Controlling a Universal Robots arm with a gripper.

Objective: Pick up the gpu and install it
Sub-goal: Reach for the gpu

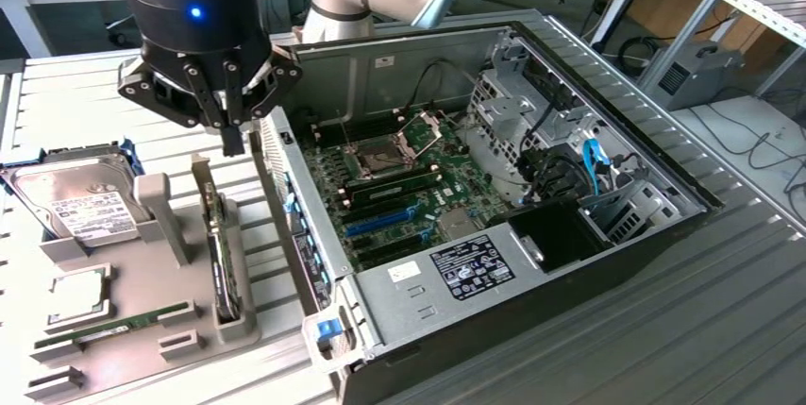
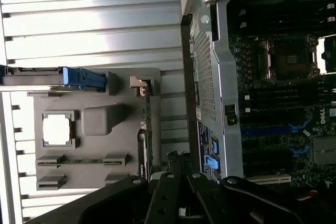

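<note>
Step in hand: approach for the pick, nothing grasped yet. My gripper (image 1: 233, 145) hangs with fingers pressed together and empty, tips pointing down. It sits over the far end of the grey tray (image 1: 139, 358), in the gap between the tray and the open computer case (image 1: 629, 131).

The gpu (image 1: 223, 263) is not picked up. It stands on its edge in a slot along the tray's side nearest the case, on the exterior view's left of the case. Its silver bracket end is the far end, closest to my fingertips, and its card runs toward the near side. My tips are above that end and apart from it, no contact that I can see.

Other parts on the tray, all further to the exterior view's left: hard drive (image 1: 82, 207) at the far end, a square processor (image 1: 78, 294) nearer, and the memory stick (image 1: 120, 325) nearest. None of these is the target.

The case lies on its side with the motherboard (image 1: 403, 188) exposed. The blue expansion slots (image 1: 377, 221) look free, so install not begun.

My read of what the pick calls for: shut fingers cannot take the card, so they have to part first. They then need to line up across the card's thin top edge and straddle it, clear of the fan, before closing. The case wall is just beside me, so little room on that side.
</note>
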